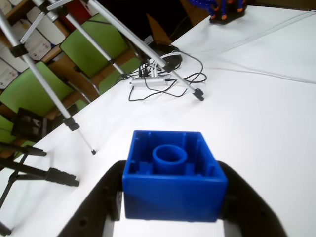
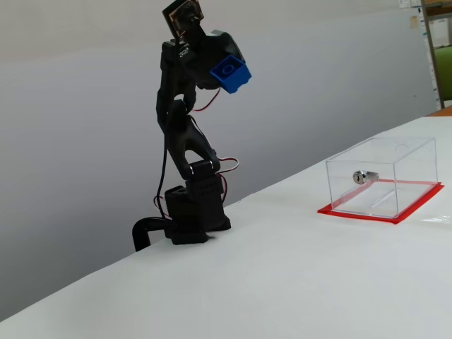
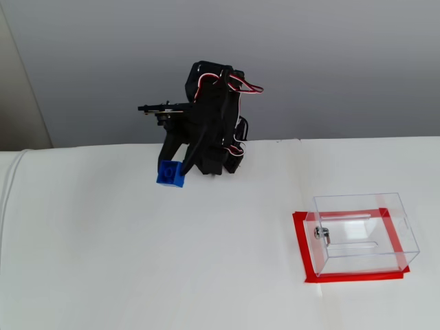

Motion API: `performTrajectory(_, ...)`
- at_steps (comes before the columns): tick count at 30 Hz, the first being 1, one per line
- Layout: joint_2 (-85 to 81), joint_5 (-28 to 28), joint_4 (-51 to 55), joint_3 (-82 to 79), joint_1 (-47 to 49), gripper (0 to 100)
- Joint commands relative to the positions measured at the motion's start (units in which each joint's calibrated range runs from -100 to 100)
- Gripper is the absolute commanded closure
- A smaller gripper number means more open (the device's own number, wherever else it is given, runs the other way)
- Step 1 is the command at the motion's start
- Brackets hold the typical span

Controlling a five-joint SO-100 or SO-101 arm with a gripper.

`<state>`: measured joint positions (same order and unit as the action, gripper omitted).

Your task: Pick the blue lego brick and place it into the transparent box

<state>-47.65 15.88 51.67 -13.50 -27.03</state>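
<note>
My gripper [image 1: 173, 202] is shut on the blue lego brick [image 1: 173, 180], which fills the lower middle of the wrist view with its hollow underside toward the camera. In a fixed view the arm is folded up high and the brick [image 2: 230, 74] is held well above the table. In the other fixed view the brick [image 3: 170, 173] hangs at the gripper tip [image 3: 173, 172] near the arm's base. The transparent box [image 2: 385, 176] stands on its red base with a silver lock [image 2: 364, 176], far right of the arm; it also shows in the other fixed view [image 3: 362, 234].
Tripod legs [image 1: 64, 113] and a tangle of cables [image 1: 168, 81] are on the table, and green chairs past the table's edge, in the wrist view. The arm's black base [image 2: 191, 219] sits at the table's back edge. White table [image 3: 172, 275] stretches between arm and box.
</note>
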Motion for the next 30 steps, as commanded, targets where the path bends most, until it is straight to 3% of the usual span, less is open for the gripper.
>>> performTrajectory(1, -3.05, -0.43, -0.76, -0.69, 6.07, 88)
performTrajectory(16, -3.22, -0.74, -0.76, -1.32, 34.39, 88)
performTrajectory(22, 3.23, -6.64, -0.84, -0.15, 48.07, 87)
performTrajectory(30, 12.65, -10.45, -0.76, 3.83, 63.22, 87)
